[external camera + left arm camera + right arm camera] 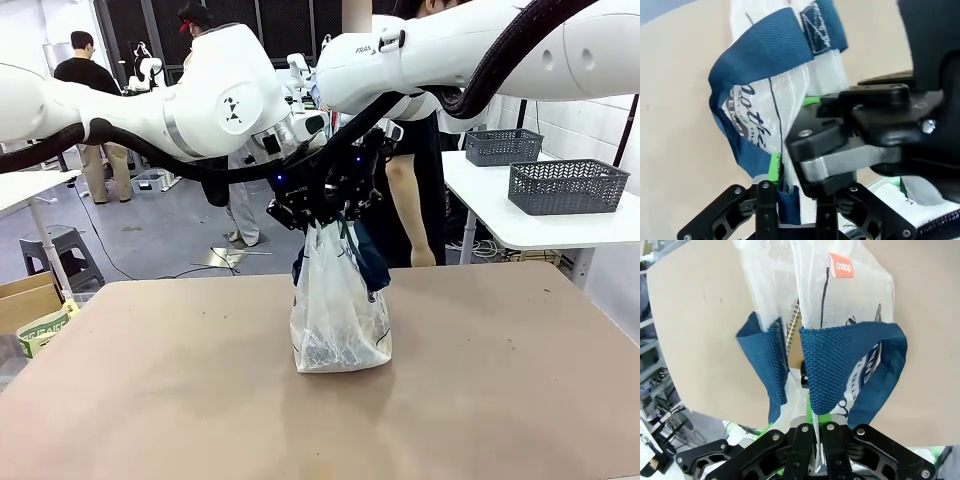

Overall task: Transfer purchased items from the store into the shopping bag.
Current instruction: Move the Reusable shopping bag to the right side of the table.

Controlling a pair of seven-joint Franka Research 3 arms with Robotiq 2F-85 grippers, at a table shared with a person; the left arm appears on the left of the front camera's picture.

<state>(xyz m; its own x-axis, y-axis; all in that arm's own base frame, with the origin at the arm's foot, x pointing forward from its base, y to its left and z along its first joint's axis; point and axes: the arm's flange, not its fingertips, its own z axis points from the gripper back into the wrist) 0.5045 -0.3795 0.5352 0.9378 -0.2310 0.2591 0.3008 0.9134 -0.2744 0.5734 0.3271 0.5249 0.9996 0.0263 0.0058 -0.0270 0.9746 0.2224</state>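
Right gripper (815,414) clamps the white plastic rim of one shopping bag (338,320) — left gripper (796,172) narrowly parted alongside.

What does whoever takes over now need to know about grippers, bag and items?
Right gripper: shut on the thin edge of the translucent white plastic shopping bag.
Left gripper: jaws slightly apart around a navy strap.
Bag stands upright mid-way on the brown table, small items inside.
Two dark grey lattice baskets on the white side table.
Probably left: let go, pull both arms back.
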